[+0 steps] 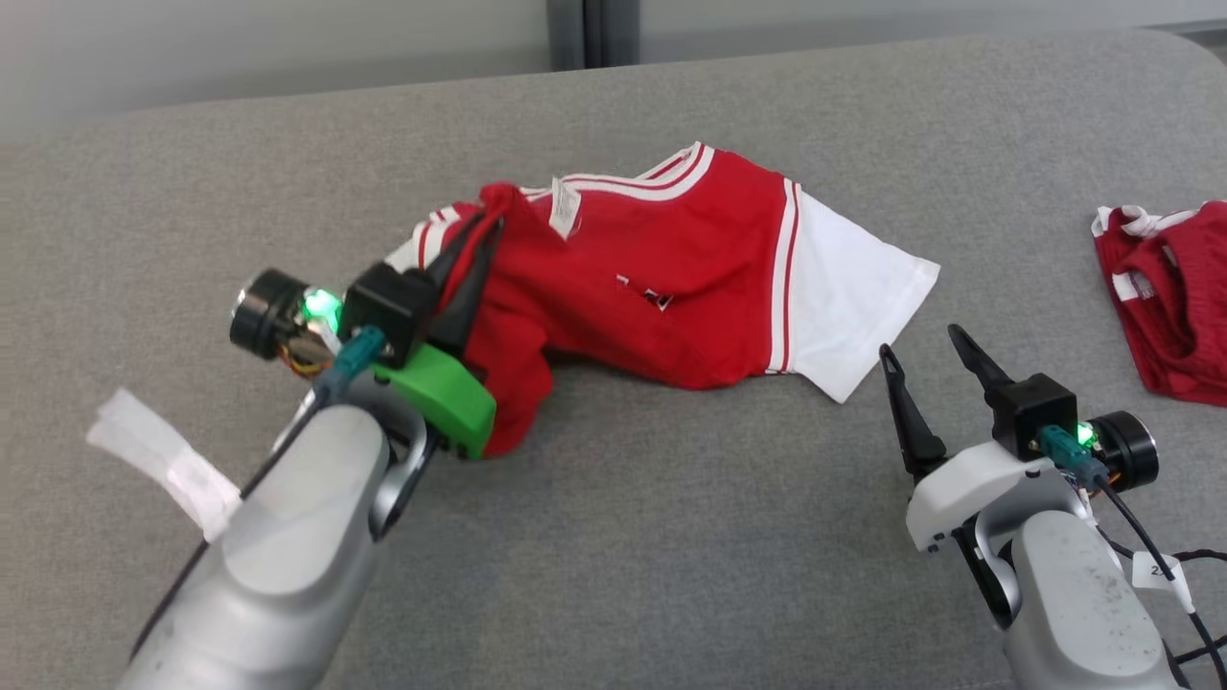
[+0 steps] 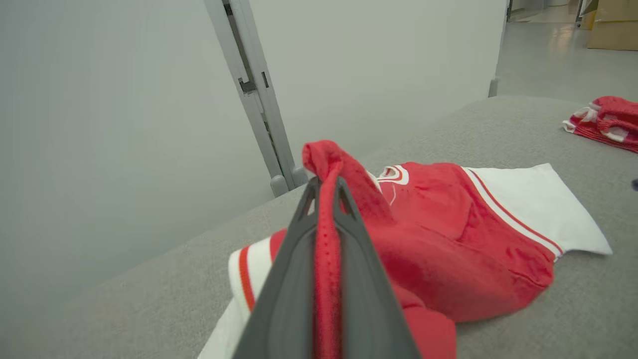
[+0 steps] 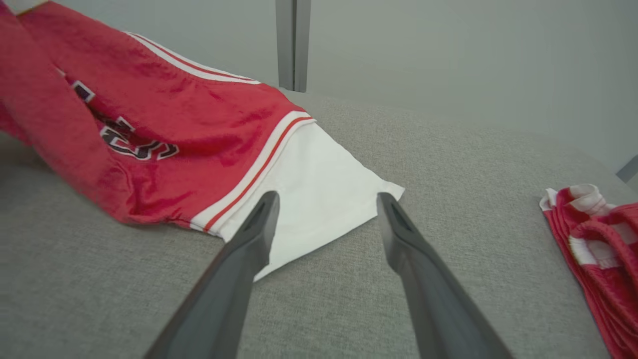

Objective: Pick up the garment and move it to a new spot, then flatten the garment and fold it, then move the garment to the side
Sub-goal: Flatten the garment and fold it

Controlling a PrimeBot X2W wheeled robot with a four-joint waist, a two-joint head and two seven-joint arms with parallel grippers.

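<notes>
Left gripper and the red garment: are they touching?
Touching. The left wrist view shows the left gripper shut on a fold of the red garment.

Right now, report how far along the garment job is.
Done: the left gripper is shut on a bunched red edge of the garment. In hand: the pick-up; most of the garment lies crumpled on the grey surface. The right gripper is open beside the white sleeve, holding nothing. Left: moving it, flattening, folding, setting it aside. A second red garment lies to the right.
</notes>
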